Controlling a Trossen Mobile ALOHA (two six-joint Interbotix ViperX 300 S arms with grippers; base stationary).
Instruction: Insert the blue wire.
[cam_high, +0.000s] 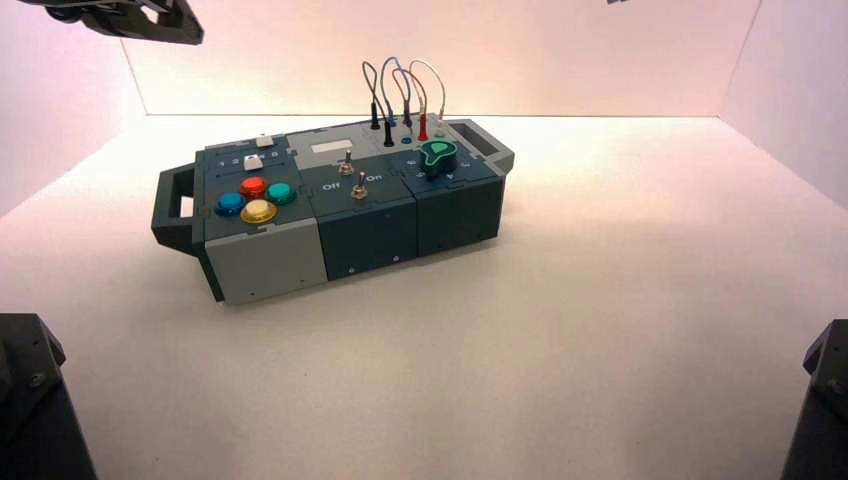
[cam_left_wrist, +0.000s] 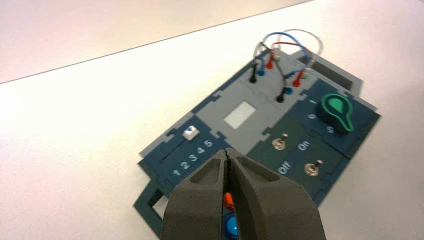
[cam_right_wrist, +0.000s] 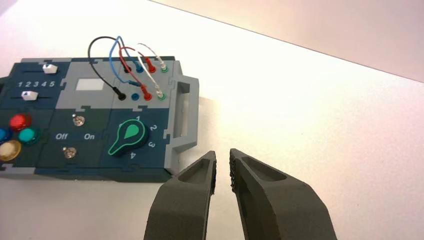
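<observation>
The blue wire (cam_high: 389, 62) arches at the back of the box (cam_high: 270, 262), among the black, red and white wires. In the left wrist view it (cam_left_wrist: 280, 34) loops over a blue plug (cam_left_wrist: 260, 71) standing in the far row. In the right wrist view the lead (cam_right_wrist: 111, 66) drops toward the near row, where a blue socket (cam_right_wrist: 135, 96) shows bare; its other end is not plain. My left gripper (cam_left_wrist: 228, 156) is shut and empty, raised over the button end of the box. My right gripper (cam_right_wrist: 222, 159) is open and empty, off the box's handle end, clear of it.
The box also bears a green knob (cam_right_wrist: 129, 137), two toggle switches (cam_right_wrist: 78, 120) marked Off and On, two sliders (cam_right_wrist: 31, 95) and coloured buttons (cam_high: 253, 186). A handle (cam_right_wrist: 182, 115) juts from each end. White walls close in the table at the back and sides.
</observation>
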